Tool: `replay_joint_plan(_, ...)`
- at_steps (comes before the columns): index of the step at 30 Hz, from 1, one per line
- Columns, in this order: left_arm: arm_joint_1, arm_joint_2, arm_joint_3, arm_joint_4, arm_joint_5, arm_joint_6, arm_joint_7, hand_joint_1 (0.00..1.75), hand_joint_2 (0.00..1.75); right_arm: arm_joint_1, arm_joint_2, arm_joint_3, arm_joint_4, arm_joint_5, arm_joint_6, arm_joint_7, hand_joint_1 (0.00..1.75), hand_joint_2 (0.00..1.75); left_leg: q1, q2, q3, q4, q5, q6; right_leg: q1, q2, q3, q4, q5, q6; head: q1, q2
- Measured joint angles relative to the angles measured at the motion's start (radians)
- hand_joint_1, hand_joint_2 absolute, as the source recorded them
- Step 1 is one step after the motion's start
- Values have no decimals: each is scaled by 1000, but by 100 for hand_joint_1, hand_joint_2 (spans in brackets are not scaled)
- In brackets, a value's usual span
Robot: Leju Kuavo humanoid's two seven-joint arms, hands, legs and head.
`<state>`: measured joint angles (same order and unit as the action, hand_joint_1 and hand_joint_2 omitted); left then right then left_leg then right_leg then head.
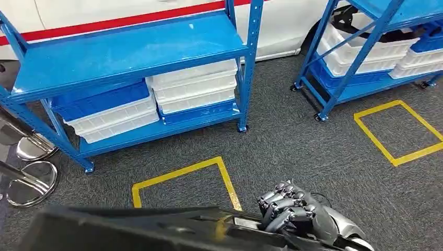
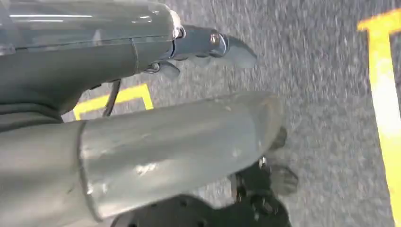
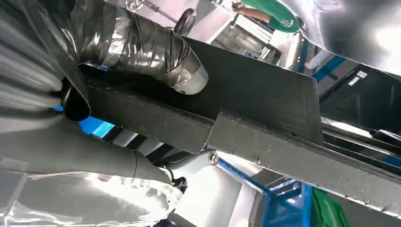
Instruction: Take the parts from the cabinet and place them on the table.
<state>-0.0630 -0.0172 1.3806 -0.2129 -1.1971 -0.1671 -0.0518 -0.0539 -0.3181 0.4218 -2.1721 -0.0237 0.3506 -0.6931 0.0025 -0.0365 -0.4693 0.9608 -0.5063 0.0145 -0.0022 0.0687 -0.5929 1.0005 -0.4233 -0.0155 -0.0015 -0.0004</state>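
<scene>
Part (image 1: 136, 230) carried near the blue rack (image 1: 130, 57)
Right hand (image 1: 292, 209) grips its end; left hand's (image 2: 208, 45) fingers — unclear. One-ended hold — part could tilt, slip.

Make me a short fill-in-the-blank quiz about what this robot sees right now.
1. The shelf frames are painted ____.
2. The squares taped on the carpet are ____.
3. The right robot hand grips a long ____ part.
4. The lower shelves hold stacked blue and ____ bins.

Missing words: blue; yellow; black; white
</scene>
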Motion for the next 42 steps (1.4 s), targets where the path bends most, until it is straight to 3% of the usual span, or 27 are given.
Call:
replay_joint_plan(1, -1, -2, 0, 0, 0, 0, 0, 0, 0, -2, -4, 4, -1, 4, -2, 0, 175, 175, 17, 14, 2, -22, 16, 7, 8, 3, -4, 3, 0, 7, 0, 0)
replay_joint_plan(2, -3, -3, 0, 0, 0, -1, 0, 0, 0, -3, -7, 6, -1, 7, -5, 1, 175, 175, 15, 28, 2, -28, 23, 11, 9, -22, -16, 24, -21, 8, 0, 0)
replay_joint_plan(3, -3, -4, 0, 0, 0, -2, 0, 0, 0, -11, -8, 9, -2, 10, -10, 1, 175, 175, 15, 37, -4, -28, 27, 18, 5, -41, -43, 81, -65, 11, 0, 0)
replay_joint_plan(5, 1, -6, 0, 0, 0, -2, 0, 0, 0, -15, -13, 15, -1, 10, -13, 2, 175, 175, 14, 60, -12, -23, 29, 16, -3, -56, -109, 239, -145, 23, 0, 0)
replay_joint_plan(6, 2, -7, 0, 0, 0, -3, 0, 0, 0, -15, -15, 21, -1, 10, -13, 2, 175, 175, 14, 71, -16, -19, 29, 16, -7, -57, -132, 296, -163, 28, 0, 0)
replay_joint_plan(7, 2, -7, 0, 0, 0, -3, 0, 0, 0, -15, -15, 27, 0, 10, -13, 2, 175, 175, 14, 83, -20, -15, 29, 16, -12, -59, -134, 310, -157, 33, 0, 0)
replay_joint_plan(9, -1, -8, 0, 0, -4, -2, -1, 0, 0, -16, -18, 31, 1, 11, -13, 2, 175, 175, 16, 101, -23, -7, 26, 11, -20, -70, -79, 222, -102, 40, 0, 0)
replay_joint_plan(10, -2, -9, 0, 0, -6, -2, -2, 0, 0, -19, -21, 34, 1, 14, -16, 3, 175, 175, 18, 112, -23, 0, 21, 4, -23, -90, -7, 100, -50, 41, 0, 0)
replay_joint_plan(11, -3, -9, 0, 0, -7, -2, -2, 0, 0, -20, -22, 35, 1, 15, -24, 3, 175, 175, 16, 119, -22, 8, 15, -5, -21, -134, 30, 29, -45, 39, 0, 0)
replay_joint_plan(12, -3, -8, 0, 0, -9, -1, -3, 0, 0, -19, -26, 35, 1, 13, -28, 3, 175, 175, 6, 126, -24, 17, 9, -14, -10, -166, 33, 17, -52, 25, 0, 0)
replay_joint_plan(16, -6, -8, -1, 0, -10, 3, -4, 0, 0, 3, -51, 2, -9, 2, 3, 1, 175, 175, 9, 158, -20, 16, 6, -30, -12, -114, 19, 18, -44, -4, -3, 0)
replay_joint_plan(18, -9, -8, -1, 0, -10, 3, -5, 0, 0, 4, -58, -11, -14, 2, 9, 0, 175, 175, 18, 72, -48, 79, -55, -38, -14, -94, 13, 15, -36, -19, -3, 0)
replay_joint_plan(20, -6, -7, -2, 0, -10, 6, -8, 0, 0, 13, -58, -21, -15, 2, 29, 0, 175, 175, 17, 45, -124, 249, -140, -39, -11, -71, 6, 16, -32, -25, -3, 0)
replay_joint_plan(21, -5, -7, -1, 0, -9, 6, -9, 0, 0, 21, -58, -28, -16, 3, 38, 0, 175, 175, 17, 43, -160, 325, -162, -39, -9, -58, 2, 18, -31, -26, -3, 0)
replay_joint_plan(22, -4, -7, -1, 0, -8, 7, -11, 0, 0, 27, -58, -35, -16, 4, 46, 0, 175, 175, 17, 43, -173, 351, -155, -37, -8, -44, 0, 21, -31, -26, -3, 0)
replay_joint_plan(23, -4, -7, -1, 0, -8, 8, -14, 0, 0, 31, -59, -42, -17, 4, 51, 0, 175, 175, 17, 42, -162, 326, -126, -34, -7, -31, 0, 23, -31, -26, -3, 0)
replay_joint_plan(25, -6, -7, -1, 0, -6, 12, -21, 0, 0, 37, -60, -57, -22, 4, 64, -1, 175, 175, 17, 28, -93, 173, -33, -23, -6, -5, 4, 25, -30, -24, -3, 0)
replay_joint_plan(26, -7, -6, -1, 0, -6, 14, -25, 0, 0, 42, -60, -65, -24, 4, 72, -1, 175, 175, 16, -12, -50, 72, 12, -13, -7, 8, 5, 24, -29, -22, -3, 0)
replay_joint_plan(27, -9, -3, -1, 0, -5, 15, -28, 0, 0, 47, -60, -70, -24, 5, 77, -1, 175, 175, 17, -63, -42, 44, 3, -7, -4, 16, 1, 26, -27, -15, -2, 0)
replay_joint_plan(29, -9, -4, -1, 0, 2, 16, -37, 0, 0, 58, -61, -75, -24, 13, 81, -2, 175, 175, 13, -46, -37, 27, 1, -11, -12, 38, -14, 26, -17, 0, -2, 0)
replay_joint_plan(31, -12, -4, -1, 0, 5, 18, -47, 0, 0, 76, -61, -76, -24, 16, 80, -4, 175, 175, 12, -25, -36, 20, 10, -2, -13, 66, -18, 15, -4, 19, -2, 0)
replay_joint_plan(32, -15, -5, -1, 0, 6, 18, -52, 0, 0, 81, -63, -76, -23, 22, 79, -4, 175, 175, 21, -3, -32, 7, 21, 3, -14, 45, -21, 29, -14, 19, -2, 0)
replay_joint_plan(37, -15, -5, -1, 0, 6, 18, -54, 0, 0, 82, -63, -76, -23, 24, 77, -5, 175, 175, 22, 1, -31, 3, 23, 8, -7, 7, -31, 45, -30, 20, 0, 0)
replay_joint_plan(39, -15, -5, -1, 0, 8, 18, -57, 0, 0, 81, -63, -75, -23, 30, 77, -5, 175, 175, 18, 21, -35, 3, 24, 12, -9, -41, -71, 131, -90, 24, -1, 0)
replay_joint_plan(40, -11, -5, -1, 0, 9, 18, -57, 0, 0, 88, -62, -73, -21, 32, 78, -5, 175, 175, 12, 56, -39, 5, 23, 15, -15, -60, -148, 304, -167, 32, 0, 0)
replay_joint_plan(41, -12, -5, 0, 0, 9, 18, -57, 0, 0, 93, -62, -73, -20, 32, 78, -5, 175, 175, 11, 79, -39, 6, 22, 15, -17, -64, -147, 317, -154, 36, -1, 0)
replay_joint_plan(42, -14, -5, 0, 0, 9, 18, -57, 0, 0, 94, -62, -73, -19, 32, 78, -5, 175, 175, 11, 91, -38, 7, 21, 13, -19, -67, -114, 264, -122, 36, -1, 0)
